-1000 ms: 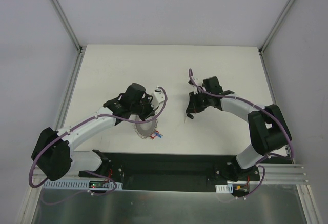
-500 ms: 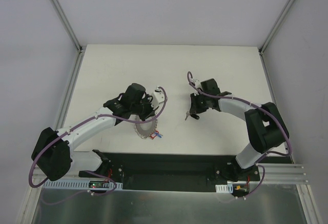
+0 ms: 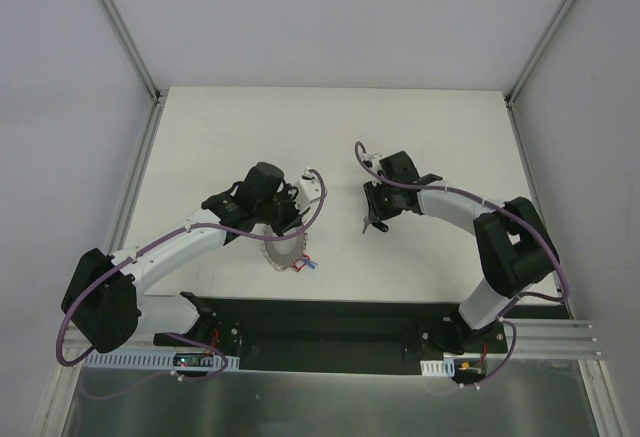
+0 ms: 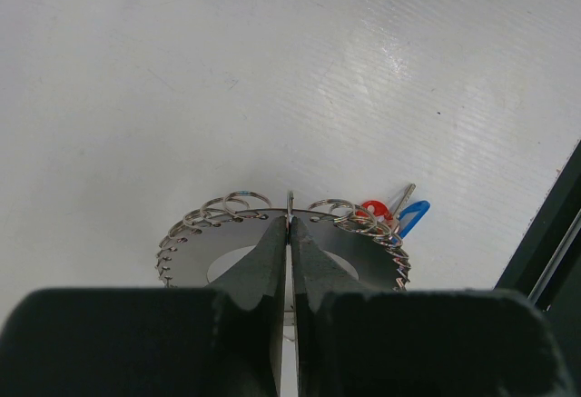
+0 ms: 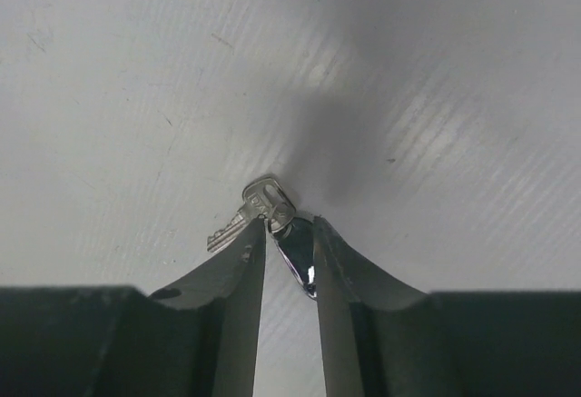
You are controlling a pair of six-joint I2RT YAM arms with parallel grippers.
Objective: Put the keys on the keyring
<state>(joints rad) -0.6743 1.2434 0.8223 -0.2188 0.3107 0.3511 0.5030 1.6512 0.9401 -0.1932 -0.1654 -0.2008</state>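
Note:
The keyring (image 4: 363,253) is a flat grey disc with a round hole and wiry silver loops (image 4: 227,204) round its rim. It lies on the white table under my left gripper (image 4: 289,224), which is shut on one upright loop at the rim. In the top view the keyring (image 3: 284,253) shows just below that gripper (image 3: 284,225). A small silver key (image 5: 254,210) lies on the table at the tips of my right gripper (image 5: 289,224). A shiny black tag sits in the narrow gap between its parted jaws. From above, the key and tag look tiny and dark.
A red tag (image 4: 370,208) and a blue tag (image 4: 413,217) hang off the ring's right rim, beside a thin silver key. The black base rail (image 3: 330,329) runs along the near table edge. Grey walls (image 3: 80,77) enclose the white table (image 3: 440,127).
My right gripper's jaws have parted slightly, and that arm has shifted a little to the left. The left arm and the keyring have not moved.

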